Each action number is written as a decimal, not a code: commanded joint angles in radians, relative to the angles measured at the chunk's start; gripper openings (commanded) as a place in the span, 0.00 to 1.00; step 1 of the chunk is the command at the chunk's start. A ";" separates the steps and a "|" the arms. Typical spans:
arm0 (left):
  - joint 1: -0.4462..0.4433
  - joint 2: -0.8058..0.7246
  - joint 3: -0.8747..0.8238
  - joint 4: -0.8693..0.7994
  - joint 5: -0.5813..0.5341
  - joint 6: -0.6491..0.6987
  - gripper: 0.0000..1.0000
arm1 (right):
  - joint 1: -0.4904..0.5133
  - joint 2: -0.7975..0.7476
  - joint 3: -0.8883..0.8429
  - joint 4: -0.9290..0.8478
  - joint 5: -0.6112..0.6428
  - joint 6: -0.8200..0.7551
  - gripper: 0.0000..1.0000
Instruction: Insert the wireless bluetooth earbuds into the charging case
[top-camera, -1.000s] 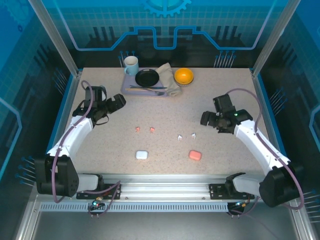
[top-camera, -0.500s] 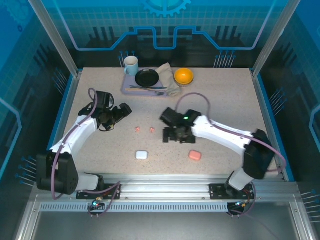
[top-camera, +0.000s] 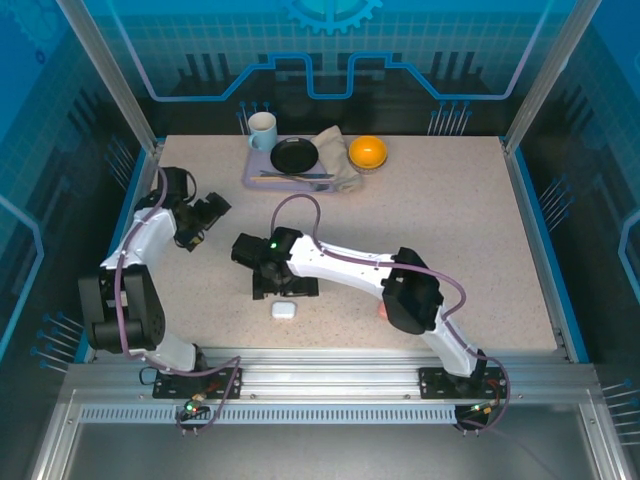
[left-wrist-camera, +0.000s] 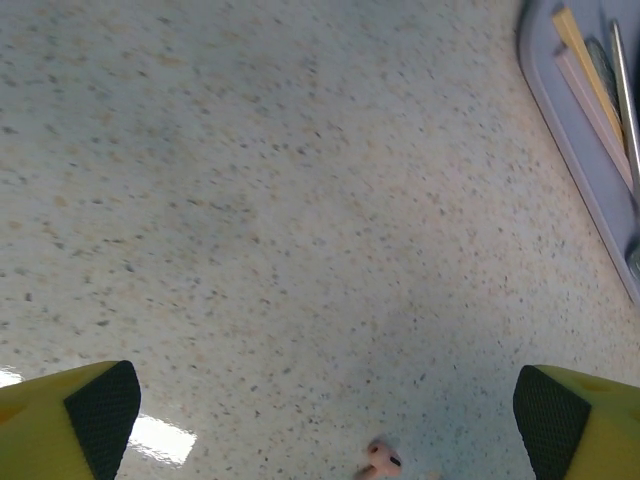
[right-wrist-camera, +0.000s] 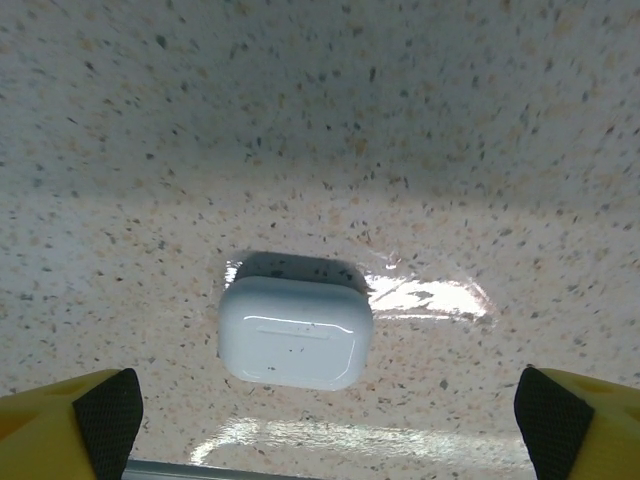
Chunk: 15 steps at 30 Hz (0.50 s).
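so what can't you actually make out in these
Top view: whatever lies beneath the right arm, which spans the middle of the table.
Left wrist view: pink earbud cut by the bottom edge, pose unclear.
Right wrist view: white case is closed, so its contents are hidden.
Left wrist view: tray cut off by the right edge.

place: robot lab test cell, pretty obvious | why: speckled tabletop (top-camera: 450, 220) caged by aluminium frame (top-camera: 110, 75), blue circuit-print walls (top-camera: 420, 50) | props at 12 o'clock: tray (top-camera: 255, 172), mug (top-camera: 262, 130), orange bowl (top-camera: 367, 152)
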 joint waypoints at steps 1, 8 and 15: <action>0.038 -0.001 0.027 -0.038 0.052 0.002 0.99 | 0.016 0.048 0.052 -0.054 -0.036 0.078 0.98; 0.059 -0.014 0.034 -0.037 0.072 0.016 0.99 | 0.021 0.145 0.129 -0.096 -0.031 0.113 0.95; 0.061 -0.015 0.030 -0.031 0.084 0.016 0.99 | 0.030 0.195 0.157 -0.120 -0.037 0.134 0.93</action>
